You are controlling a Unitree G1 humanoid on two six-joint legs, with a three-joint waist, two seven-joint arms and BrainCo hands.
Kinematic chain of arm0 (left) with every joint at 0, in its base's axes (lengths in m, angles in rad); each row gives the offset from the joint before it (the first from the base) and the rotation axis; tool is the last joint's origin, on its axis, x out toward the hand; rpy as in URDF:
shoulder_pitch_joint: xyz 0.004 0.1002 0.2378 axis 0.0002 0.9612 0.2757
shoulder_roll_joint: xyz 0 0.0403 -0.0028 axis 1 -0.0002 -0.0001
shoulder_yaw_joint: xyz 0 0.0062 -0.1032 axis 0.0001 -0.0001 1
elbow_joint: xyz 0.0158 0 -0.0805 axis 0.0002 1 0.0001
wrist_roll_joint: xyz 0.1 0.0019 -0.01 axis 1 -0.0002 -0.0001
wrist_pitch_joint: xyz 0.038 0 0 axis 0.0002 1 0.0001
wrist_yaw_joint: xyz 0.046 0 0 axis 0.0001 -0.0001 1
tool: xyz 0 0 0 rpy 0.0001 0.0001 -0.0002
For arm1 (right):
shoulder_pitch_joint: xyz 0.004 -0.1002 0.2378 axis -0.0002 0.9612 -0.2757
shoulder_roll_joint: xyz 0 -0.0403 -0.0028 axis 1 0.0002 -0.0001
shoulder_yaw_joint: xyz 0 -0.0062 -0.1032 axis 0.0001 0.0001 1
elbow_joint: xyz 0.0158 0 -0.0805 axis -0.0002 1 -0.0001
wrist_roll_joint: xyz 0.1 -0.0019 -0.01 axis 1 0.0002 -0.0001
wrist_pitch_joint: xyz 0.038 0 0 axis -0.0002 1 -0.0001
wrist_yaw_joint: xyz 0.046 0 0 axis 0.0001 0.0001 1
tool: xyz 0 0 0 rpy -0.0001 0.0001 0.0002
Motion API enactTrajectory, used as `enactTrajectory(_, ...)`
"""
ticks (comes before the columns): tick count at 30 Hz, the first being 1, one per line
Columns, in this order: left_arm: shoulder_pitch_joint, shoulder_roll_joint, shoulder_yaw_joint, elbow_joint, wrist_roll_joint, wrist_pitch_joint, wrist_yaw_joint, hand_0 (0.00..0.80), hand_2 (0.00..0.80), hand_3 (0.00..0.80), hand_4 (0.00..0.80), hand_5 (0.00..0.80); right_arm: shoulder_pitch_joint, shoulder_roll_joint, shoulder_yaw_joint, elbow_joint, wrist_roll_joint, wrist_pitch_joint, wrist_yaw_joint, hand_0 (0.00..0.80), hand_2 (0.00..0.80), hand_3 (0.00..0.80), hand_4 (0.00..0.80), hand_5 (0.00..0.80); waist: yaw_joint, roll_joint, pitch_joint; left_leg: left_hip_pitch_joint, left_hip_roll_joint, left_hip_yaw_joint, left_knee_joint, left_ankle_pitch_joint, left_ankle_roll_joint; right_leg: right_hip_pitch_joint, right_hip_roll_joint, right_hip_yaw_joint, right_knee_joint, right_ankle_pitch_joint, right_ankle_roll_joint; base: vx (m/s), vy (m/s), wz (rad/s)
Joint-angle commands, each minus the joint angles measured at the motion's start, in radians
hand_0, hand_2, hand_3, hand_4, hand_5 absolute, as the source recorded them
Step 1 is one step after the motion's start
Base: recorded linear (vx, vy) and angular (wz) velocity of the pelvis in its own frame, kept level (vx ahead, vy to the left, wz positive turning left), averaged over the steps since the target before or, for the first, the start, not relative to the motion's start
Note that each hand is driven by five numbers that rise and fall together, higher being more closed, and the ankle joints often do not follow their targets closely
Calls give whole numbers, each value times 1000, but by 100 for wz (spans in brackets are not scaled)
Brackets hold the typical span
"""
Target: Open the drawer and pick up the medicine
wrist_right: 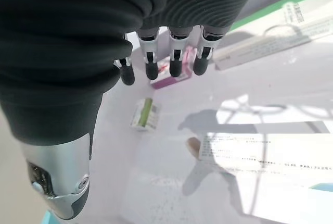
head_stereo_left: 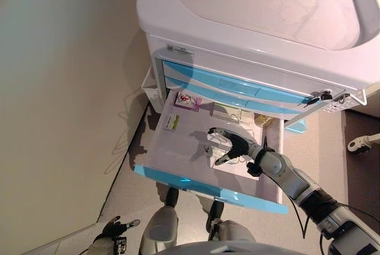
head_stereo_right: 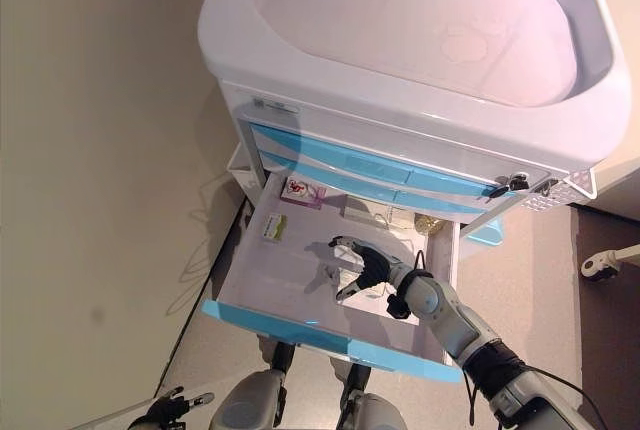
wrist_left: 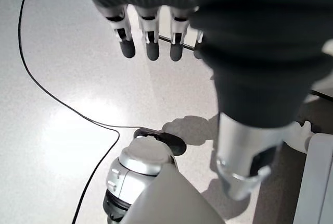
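left eye view: cart with its bottom drawer pulled out, right hand inside it
left hand (head_stereo_left: 113,229): low by the floor, well away from the cart, fingers straight and relaxed, empty
drawer (head_stereo_left: 172,166): open, blue front edge nearest the robot, pale floor inside
right hand (head_stereo_left: 230,146): over the drawer floor, fingers spread and loosely extended, holding nothing
white box (head_stereo_left: 218,152): just under and beside the right hand's fingers; touching or not, cannot tell
leaflet (wrist_right: 260,153): white printed sheet flat below the right hand's palm
green box (head_stereo_left: 172,123): small medicine box past the fingertips, apart from them, lying flat
pink box (head_stereo_left: 187,101): beyond the green box, at the drawer's back corner
long box (wrist_right: 281,23): white with a green stripe, at the back, off to the side of the fingers
cart (head_stereo_left: 249,29): white top tray above two shut blue drawers
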Motion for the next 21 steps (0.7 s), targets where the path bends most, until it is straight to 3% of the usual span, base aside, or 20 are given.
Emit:
enactTrajectory(1,-2,7,-15,30,-16,-6,18,0,0,0,0,0,-5,-1,34,-84,-39,-24,-3,0,0,0,0,0,-13,2,-23,-23,-26,27,31,-33,15,-46,-16,9,125,-50,37,-12,1,-12)
enactTrajectory(7,-5,3,-20,27,-19,-6,27,0,0,0,0,0,8,24,27,-14,-132,-5,-46,0,0,0,0,0,-18,5,-17,-25,-24,31,28,-33,15,-52,-14,14,126,-52,36,-8,-1,-5)
enactTrajectory(13,-7,-7,-26,21,-13,-12,49,0,0,0,0,0,4,31,18,66,-310,-12,-167,0,0,0,0,0,-23,12,-2,-31,-24,33,33,-34,18,-64,-16,19,133,-49,36,-3,0,-1)
enactTrajectory(21,-21,-16,-50,22,-20,-22,78,0,0,0,0,0,-39,76,46,198,-411,14,-275,0,0,0,0,0,-19,28,24,-47,-27,28,23,-20,20,-85,-19,17,132,-37,38,-28,3,-1)
